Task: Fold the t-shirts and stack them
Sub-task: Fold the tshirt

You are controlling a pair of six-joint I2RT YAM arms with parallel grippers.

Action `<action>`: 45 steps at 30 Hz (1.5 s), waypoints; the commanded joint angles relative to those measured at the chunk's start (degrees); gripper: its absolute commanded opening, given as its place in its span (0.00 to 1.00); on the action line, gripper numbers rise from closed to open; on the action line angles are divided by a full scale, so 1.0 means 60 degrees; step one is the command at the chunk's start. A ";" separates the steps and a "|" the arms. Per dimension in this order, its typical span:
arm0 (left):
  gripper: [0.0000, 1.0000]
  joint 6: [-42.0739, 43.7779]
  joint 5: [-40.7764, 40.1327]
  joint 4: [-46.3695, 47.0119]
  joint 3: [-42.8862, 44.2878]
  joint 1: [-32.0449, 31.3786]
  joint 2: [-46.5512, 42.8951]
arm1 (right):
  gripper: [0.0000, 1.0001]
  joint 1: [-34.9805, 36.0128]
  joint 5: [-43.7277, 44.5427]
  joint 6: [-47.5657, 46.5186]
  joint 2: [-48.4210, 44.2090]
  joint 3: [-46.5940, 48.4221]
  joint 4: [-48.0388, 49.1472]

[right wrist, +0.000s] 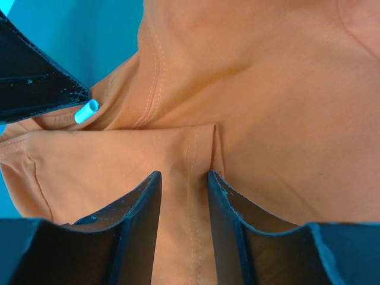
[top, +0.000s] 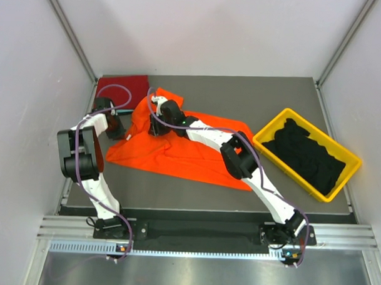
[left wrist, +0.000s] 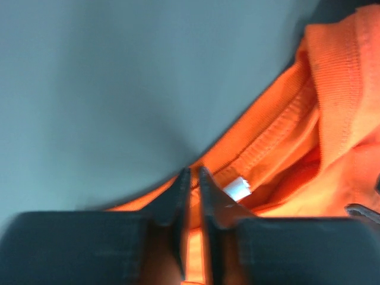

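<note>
Tabletop (top: 273, 95) bare along most of far edge and near strip. Orange t-shirt (top: 177, 156) spread left of centre. Left end effector (left wrist: 194, 175) clenched on its stitched hem. Right end effector (right wrist: 183, 175) just beside, astride a fold.

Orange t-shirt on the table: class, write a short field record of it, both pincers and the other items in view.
orange t-shirt: spread across table centre, collar end bunched
left pincer: shut on its edge beside the collar
right pincer: astride a seam fold, grip unclear
dark red t-shirt: flat, back left corner
yellow bin: right side, holds black t-shirts
</note>
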 commanded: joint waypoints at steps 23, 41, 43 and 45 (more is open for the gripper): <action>0.00 0.0163 -0.1520 -0.0158 0.0286 -0.0010 0.0331 | 0.00 0.0477 0.2103 -0.1111 -0.0790 -0.0221 0.0670; 0.00 0.0163 -0.2165 -0.0232 0.0286 -0.0025 0.0316 | 0.00 0.0477 0.2674 -0.1214 -0.1539 -0.0808 0.1068; 0.00 0.0163 -0.2180 -0.0232 0.0286 -0.0010 0.0316 | 0.00 0.0477 0.2748 -0.1229 -0.1539 -0.0808 0.1053; 0.00 0.0149 -0.2180 -0.0231 0.0286 -0.0024 0.0330 | 0.00 0.0462 0.2777 -0.1229 -0.1539 -0.0808 0.0995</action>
